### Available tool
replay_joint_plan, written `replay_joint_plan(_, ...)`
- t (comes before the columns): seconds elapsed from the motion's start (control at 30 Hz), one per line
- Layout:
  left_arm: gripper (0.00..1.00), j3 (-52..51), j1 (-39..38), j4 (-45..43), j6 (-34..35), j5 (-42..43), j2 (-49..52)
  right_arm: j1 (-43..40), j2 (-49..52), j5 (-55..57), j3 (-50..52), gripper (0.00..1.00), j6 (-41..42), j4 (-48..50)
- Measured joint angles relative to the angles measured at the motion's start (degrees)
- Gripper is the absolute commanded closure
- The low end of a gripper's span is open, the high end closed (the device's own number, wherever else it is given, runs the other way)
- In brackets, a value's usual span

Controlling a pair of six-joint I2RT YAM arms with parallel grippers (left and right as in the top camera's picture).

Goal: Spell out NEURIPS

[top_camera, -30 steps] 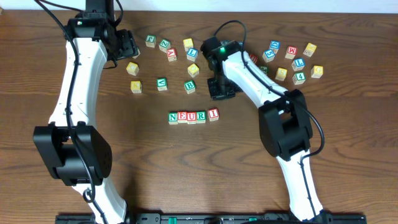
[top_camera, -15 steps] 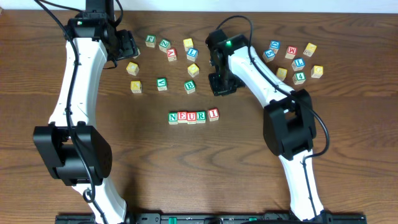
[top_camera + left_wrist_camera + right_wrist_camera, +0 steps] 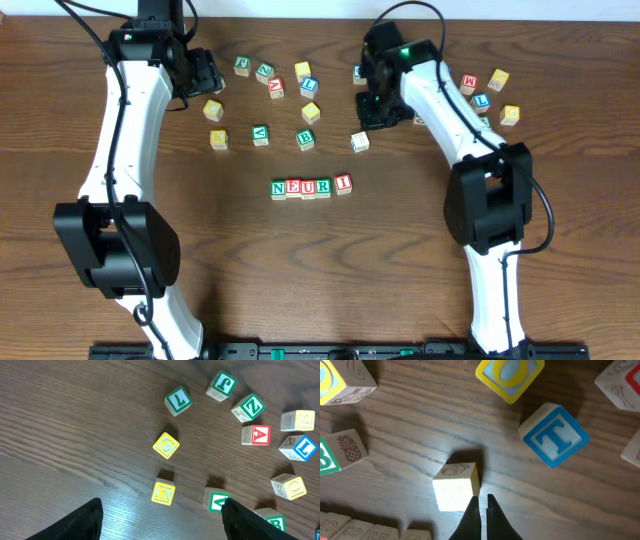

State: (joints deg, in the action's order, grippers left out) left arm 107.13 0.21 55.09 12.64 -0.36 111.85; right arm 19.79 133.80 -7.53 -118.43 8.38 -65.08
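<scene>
A row of cubes reading N, E, U, R, I (image 3: pixel 311 187) lies mid-table; their tops (image 3: pixel 365 531) show at the bottom left of the right wrist view. A pale-topped cube (image 3: pixel 360 141) (image 3: pixel 455 486) lies alone up and to the right of the row, and its letter does not show. My right gripper (image 3: pixel 373 118) (image 3: pixel 483 505) is shut and empty, its tips just right of that cube and raised off the table. At the far left, my left gripper (image 3: pixel 205 72) (image 3: pixel 162 527) hangs open over loose cubes, holding nothing.
Loose cubes lie in a band across the back of the table. Near the right gripper are a blue T (image 3: pixel 555 435) and a yellow O (image 3: pixel 510 375). Below the left gripper are a yellow K (image 3: pixel 163 493), a yellow C (image 3: pixel 166 446) and a green cube (image 3: pixel 217 500).
The right arm has swung back and to the right and shut its jaws fully. The pale-topped cube, hidden under it before, now lies alone on the table. The left arm is still.
</scene>
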Motion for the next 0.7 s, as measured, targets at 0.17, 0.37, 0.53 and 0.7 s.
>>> replay_joint_plan(0.17, 0.25, 0.0, 0.0, 0.0, 0.0, 0.0, 0.0, -0.37, 0.98, -4.61, 0.0, 0.99, -3.54, 1.03)
replay_joint_plan(0.37, 0.25, 0.0, 0.0, 0.0, 0.0, 0.0, 0.0, -0.37, 1.36, -8.07, 0.0, 0.99, -5.73, 1.27)
replay_joint_plan(0.53, 0.25, 0.0, 0.0, 0.0, 0.0, 0.0, 0.0, -0.39, 1.7, -8.98, 0.15, 0.99, -6.16, 2.29)
replay_joint_plan(0.7, 0.25, 0.0, 0.0, 0.0, 0.0, 0.0, 0.0, -0.44, 1.7, -9.29, 2.51, 0.99, -6.32, 3.69)
